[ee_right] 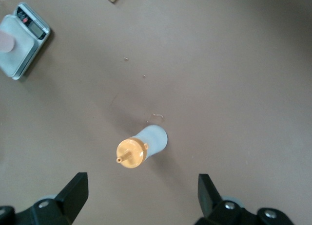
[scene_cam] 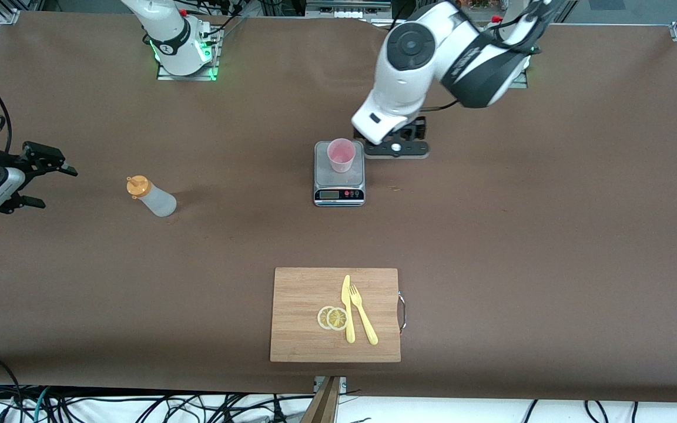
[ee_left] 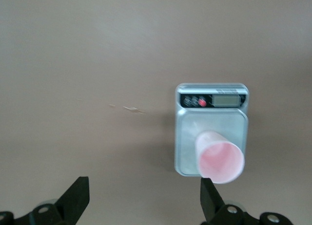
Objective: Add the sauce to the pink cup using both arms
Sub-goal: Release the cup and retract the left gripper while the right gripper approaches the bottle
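The pink cup [scene_cam: 341, 154] stands upright and empty on the grey scale [scene_cam: 339, 187] at mid-desk, presumably so the added sauce can be weighed. At its nine o'clock in the front view, toward the right arm's end, the sauce bottle [scene_cam: 153, 198] stands alone, translucent whitish with an orange nozzle cap. The left tool [scene_cam: 397, 143], released and holding nothing, hangs just beside the scale at three o'clock. The right tool [scene_cam: 36, 176], likewise spread wide, hovers near the bottle's nine o'clock, likely ready to take it.
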### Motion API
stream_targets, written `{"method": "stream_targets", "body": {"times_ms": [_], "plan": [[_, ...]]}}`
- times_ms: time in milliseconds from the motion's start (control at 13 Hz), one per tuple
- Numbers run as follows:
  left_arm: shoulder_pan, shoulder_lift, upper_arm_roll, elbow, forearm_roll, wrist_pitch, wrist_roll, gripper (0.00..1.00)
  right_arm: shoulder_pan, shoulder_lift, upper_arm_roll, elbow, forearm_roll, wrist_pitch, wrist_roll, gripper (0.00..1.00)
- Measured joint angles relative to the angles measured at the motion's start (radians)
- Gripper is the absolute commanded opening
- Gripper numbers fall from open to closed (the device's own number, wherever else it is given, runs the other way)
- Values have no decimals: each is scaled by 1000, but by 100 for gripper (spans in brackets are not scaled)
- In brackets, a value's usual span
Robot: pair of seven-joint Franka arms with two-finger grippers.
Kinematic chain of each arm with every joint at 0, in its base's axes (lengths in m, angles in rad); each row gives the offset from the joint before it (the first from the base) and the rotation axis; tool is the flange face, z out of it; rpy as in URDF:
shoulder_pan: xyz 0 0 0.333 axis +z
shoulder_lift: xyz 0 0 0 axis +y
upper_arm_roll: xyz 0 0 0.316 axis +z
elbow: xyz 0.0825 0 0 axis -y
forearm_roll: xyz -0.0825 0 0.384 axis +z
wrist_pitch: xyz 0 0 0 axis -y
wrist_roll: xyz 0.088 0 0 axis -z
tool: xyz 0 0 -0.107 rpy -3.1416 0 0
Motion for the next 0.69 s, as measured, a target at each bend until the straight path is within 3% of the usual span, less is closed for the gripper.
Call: {"method": "stream_targets", "body": {"times_ms": [308,692], "plan": [[11,-62,110,63,0,-118,68,100,-75,48,-3,-71,138,35,-331,100],[10,-147,325,106,-36,-203,440,100,-173,99,-9,-144,249,10,-743,100]]}}
